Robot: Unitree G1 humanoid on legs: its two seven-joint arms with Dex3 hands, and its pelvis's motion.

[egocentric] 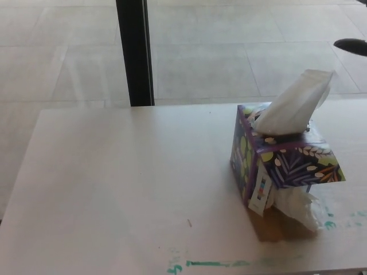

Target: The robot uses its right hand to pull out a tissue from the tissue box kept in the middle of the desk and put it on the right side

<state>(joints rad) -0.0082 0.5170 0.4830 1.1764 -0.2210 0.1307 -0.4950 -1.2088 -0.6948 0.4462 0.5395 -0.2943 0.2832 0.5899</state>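
My right hand (pixel 351 46) shows only as a dark tip at the right edge, above and well apart from the tissue box (pixel 281 163); I cannot tell how its fingers are set. My left hand is out of sight. The tissue box stands on the tabletop (pixel 126 183), right of centre, its patterned purple front torn open, the flap sticking out. One tissue (pixel 295 106) rises from its top opening, leaning right. A crumpled tissue (pixel 301 206) lies against the box's near right corner. Green marks (pixel 212 263) run along the front edge.
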